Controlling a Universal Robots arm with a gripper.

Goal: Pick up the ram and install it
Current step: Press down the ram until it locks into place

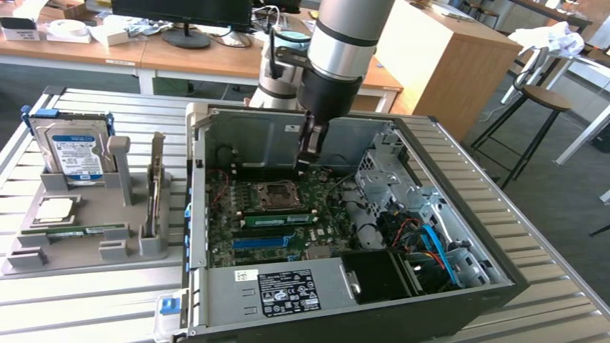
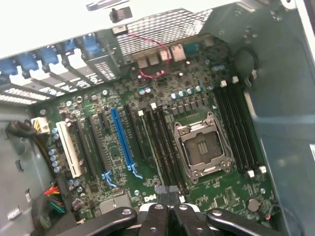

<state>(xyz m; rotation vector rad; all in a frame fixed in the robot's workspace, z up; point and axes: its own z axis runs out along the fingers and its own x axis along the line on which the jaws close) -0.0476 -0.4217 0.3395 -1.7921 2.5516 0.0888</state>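
Observation:
My gripper [image 1: 304, 163] hangs shut inside the open computer case [image 1: 205, 214], fingers pointing down over the back of the motherboard [image 1: 286, 214]. Nothing shows between the fingers. A green ram [image 1: 276, 220] stick with dark chips stands on edge in a slot just in front of the processor socket [image 1: 273, 191]. A second green ram stick [image 1: 78, 230] lies in the grey holder [image 1: 86, 250] on the exterior view's left. In the wrist view my closed gripper [image 2: 167, 190] hovers over the black memory slots [image 2: 162, 142] beside the empty socket [image 2: 203, 150].
The holder also carries a blue-labelled hard drive [image 1: 78, 153], a square silver processor [image 1: 56, 209] and an upright card [image 1: 156, 186]. Case walls, a drive cage [image 1: 391, 179] and blue cables [image 1: 433, 243] crowd the exterior view's right. Desks and a stool [image 1: 545, 100] stand behind.

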